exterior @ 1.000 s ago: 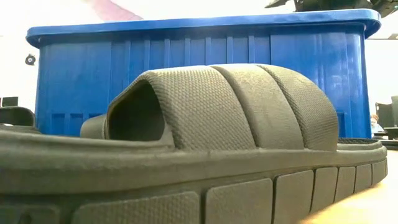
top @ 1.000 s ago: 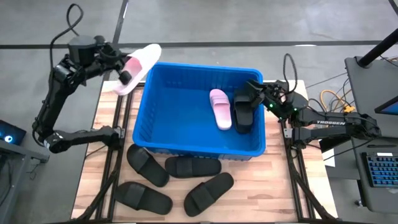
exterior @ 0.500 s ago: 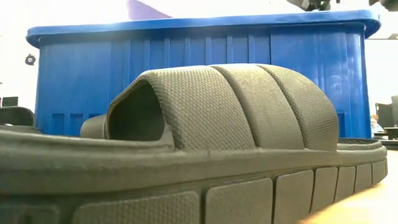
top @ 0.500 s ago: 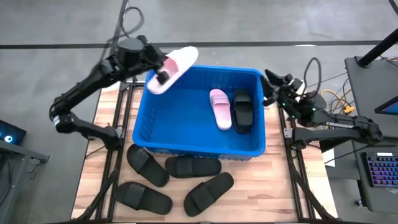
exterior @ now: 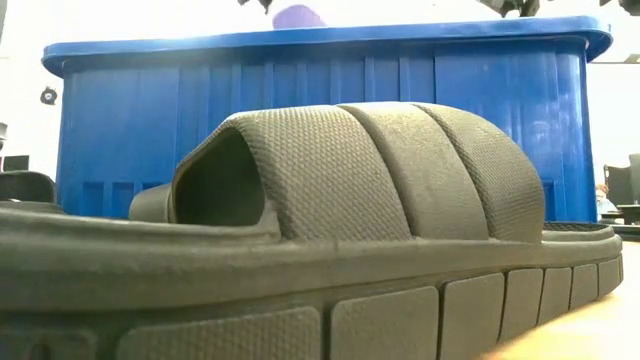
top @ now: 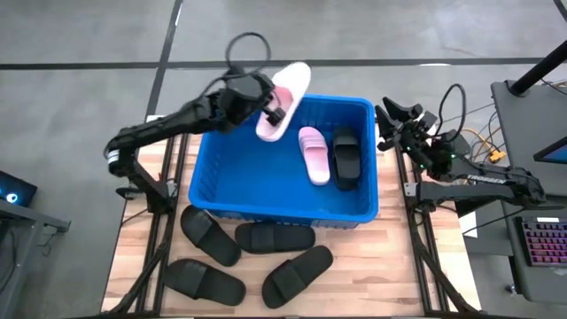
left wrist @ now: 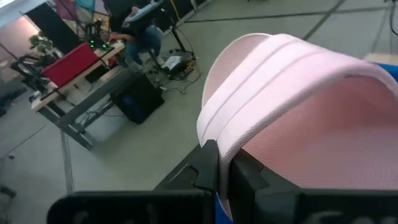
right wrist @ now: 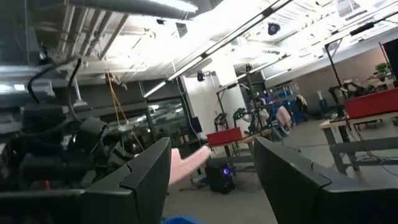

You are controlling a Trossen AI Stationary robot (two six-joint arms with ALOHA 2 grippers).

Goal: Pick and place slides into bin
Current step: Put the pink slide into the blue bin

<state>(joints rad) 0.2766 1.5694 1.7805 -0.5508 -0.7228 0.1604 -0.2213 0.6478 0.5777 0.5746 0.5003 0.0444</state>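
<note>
My left gripper (top: pixel 275 115) is shut on a light pink slide (top: pixel 285 97), held in the air over the far left part of the blue bin (top: pixel 208 151). Its tip shows above the rim in the low view (exterior: pixel 298 15). Inside the bin lie another pink slide (top: pixel 313 152) and a black slide (top: pixel 345 159), soles down on the floor. My right gripper (top: pixel 390 120) stands open and empty beyond the bin's far right corner. Several black slides (top: pixel 211 235) lie on the table in front of the bin. My left gripper pinches the pink slide's wide strap at its edge (left wrist: pixel 225 154) between its two fingers (left wrist: pixel 208 167). The fingers come nearly level from the table's left. The slide is lifted clear, sticking out beyond the fingers over the bin's far rim.
One black slide (exterior: pixel 350 200) lies right before the low camera, on the table at the bin's near wall (exterior: pixel 300 100). The right wrist view looks into the room, with the left arm and pink slide (right wrist: pixel 186 163) far off. Bare wood shows at the table's near right (top: pixel 390 266).
My left gripper has swung toward the table's right with the pink slide, from beyond the bin's far left corner to above the bin's far rim, sinking slightly. My right gripper has drawn back from the black slide in the bin toward the right edge and risen.
</note>
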